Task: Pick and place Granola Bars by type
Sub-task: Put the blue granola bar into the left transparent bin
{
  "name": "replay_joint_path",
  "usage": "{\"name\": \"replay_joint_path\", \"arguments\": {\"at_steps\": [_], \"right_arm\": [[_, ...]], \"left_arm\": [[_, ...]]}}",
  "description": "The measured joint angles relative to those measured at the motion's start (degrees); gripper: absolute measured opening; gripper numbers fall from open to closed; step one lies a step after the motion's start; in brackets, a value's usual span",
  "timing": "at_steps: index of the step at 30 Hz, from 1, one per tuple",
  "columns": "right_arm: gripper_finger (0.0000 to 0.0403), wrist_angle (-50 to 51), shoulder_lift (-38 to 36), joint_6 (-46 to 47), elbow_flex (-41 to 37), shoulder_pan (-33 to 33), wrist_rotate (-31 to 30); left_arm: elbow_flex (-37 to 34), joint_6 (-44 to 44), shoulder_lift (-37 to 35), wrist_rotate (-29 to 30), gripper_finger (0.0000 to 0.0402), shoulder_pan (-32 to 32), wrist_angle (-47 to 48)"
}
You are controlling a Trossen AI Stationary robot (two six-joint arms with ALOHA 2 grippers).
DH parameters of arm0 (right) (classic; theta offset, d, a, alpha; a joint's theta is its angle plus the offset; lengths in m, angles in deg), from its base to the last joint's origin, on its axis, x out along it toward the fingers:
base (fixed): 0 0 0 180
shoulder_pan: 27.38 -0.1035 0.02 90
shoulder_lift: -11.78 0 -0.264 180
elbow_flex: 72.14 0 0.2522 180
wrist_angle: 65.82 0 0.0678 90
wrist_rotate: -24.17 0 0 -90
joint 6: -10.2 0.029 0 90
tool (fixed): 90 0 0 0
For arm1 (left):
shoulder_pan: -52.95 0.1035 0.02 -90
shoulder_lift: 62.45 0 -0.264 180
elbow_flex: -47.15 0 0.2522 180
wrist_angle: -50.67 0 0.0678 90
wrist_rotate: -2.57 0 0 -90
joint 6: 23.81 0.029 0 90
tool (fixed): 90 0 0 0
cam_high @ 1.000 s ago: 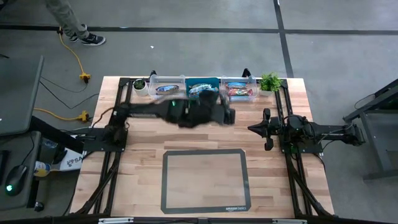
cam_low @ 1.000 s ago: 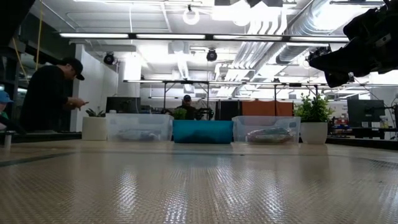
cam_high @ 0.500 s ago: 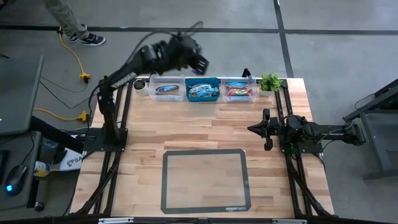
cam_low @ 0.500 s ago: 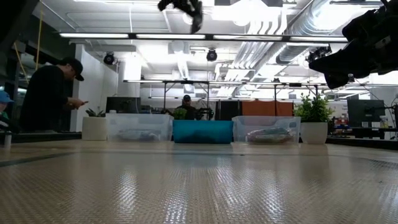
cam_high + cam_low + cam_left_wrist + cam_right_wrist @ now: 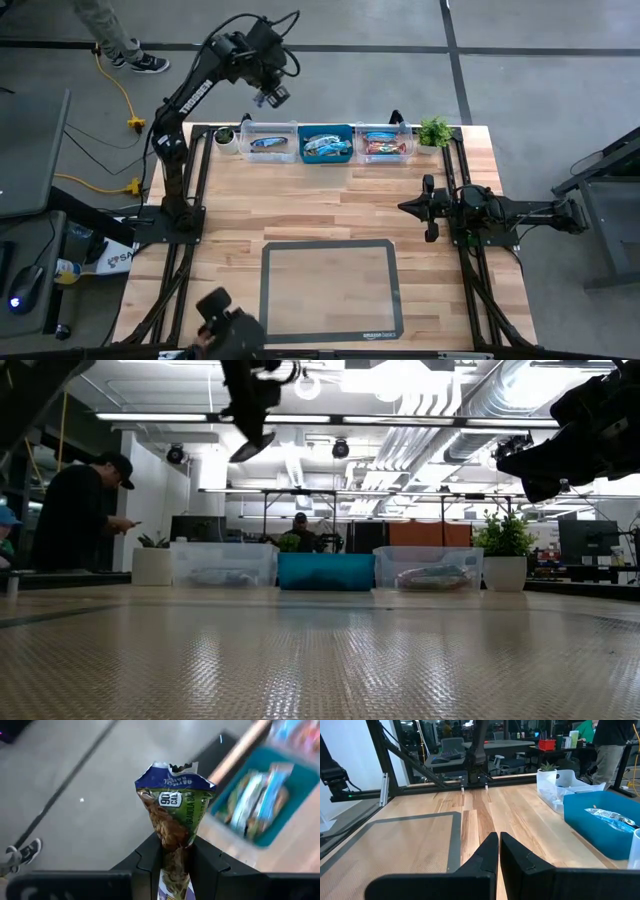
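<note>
The left gripper (image 5: 175,857) is raised high beyond the worktop's (image 5: 330,215) far edge, out over the floor past the clear bin (image 5: 269,143), its jaws pinched on a granola bar (image 5: 174,815) whose blue and green wrapper reads "90 CAL" and "GRANOLA BAR". More granola bars (image 5: 326,146) lie in the blue bin (image 5: 326,132) and the other clear bin (image 5: 384,144) along that far edge, between two small plants (image 5: 434,131). The right gripper (image 5: 497,849) hangs over the worktop's right side, jaws pressed together on nothing. A dark-framed mat (image 5: 329,289) near the front edge carries small print, too small to read.
</note>
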Motion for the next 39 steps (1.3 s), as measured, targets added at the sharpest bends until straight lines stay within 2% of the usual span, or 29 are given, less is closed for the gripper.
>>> {"name": "replay_joint_path", "arguments": {"at_steps": [7,17,28,39], "right_arm": [[0.0,0.0,0.0,0.0,0.0,0.0,0.0],[0.0,0.0,0.0,0.0,0.0,0.0,0.0],[0.0,0.0,0.0,0.0,0.0,0.0,0.0],[0.0,0.0,0.0,0.0,0.0,0.0,0.0]], "left_arm": [[0.0,12.0,4.2,-2.1,0.0078,4.2,6.0],[0.0,24.8,12.0,-0.6,0.0078,3.0,10.4],[-0.2,28.1,17.9,1.3,0.0078,-1.3,10.3],[-13.3,24.7,18.0,2.2,0.0078,-2.3,9.4]]}}
